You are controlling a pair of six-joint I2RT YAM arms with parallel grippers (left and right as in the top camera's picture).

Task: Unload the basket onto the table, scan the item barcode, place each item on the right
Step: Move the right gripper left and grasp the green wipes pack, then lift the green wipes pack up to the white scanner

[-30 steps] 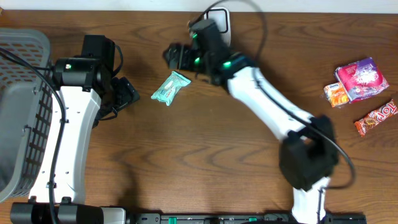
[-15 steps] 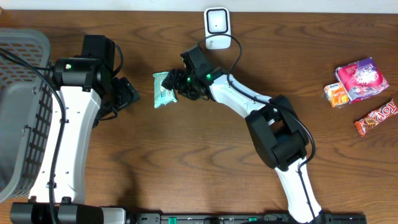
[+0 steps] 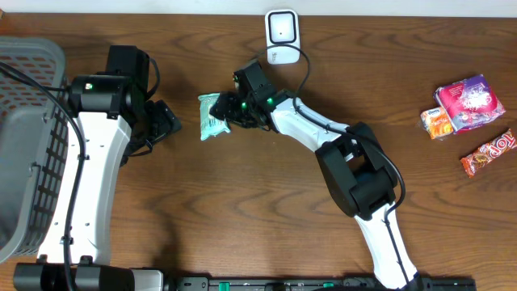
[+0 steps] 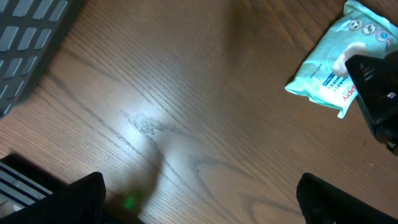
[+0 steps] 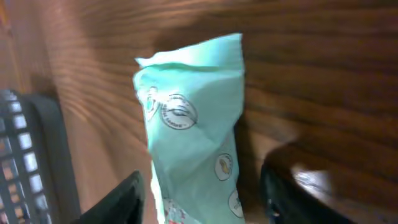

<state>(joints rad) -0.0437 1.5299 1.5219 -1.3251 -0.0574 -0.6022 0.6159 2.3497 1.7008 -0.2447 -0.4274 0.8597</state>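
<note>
The item is a mint-green packet (image 3: pixel 212 118) lying flat on the wooden table, left of centre. My right gripper (image 3: pixel 225 111) reaches it from the right, and its dark fingers (image 5: pixel 122 199) stand on either side of the packet (image 5: pixel 193 137). A strip of wood still shows between the packet and the right-hand finger, so the jaws are open around it. My left gripper (image 3: pixel 166 121) hovers a little to the left of the packet (image 4: pixel 333 65), wide open and empty (image 4: pixel 199 199). The white barcode scanner (image 3: pixel 282 32) stands at the table's back edge.
A grey plastic basket (image 3: pixel 32 121) fills the left side of the table, and its wall shows in the left wrist view (image 4: pixel 28 43). At the far right lie a pink packet (image 3: pixel 470 100), a small orange packet (image 3: pixel 437 123) and a red candy bar (image 3: pixel 489 152).
My right arm swung left and down from near the scanner onto the packet. The packet turned and shifted slightly left, and the right jaws narrowed around it. The left arm stayed still.
</note>
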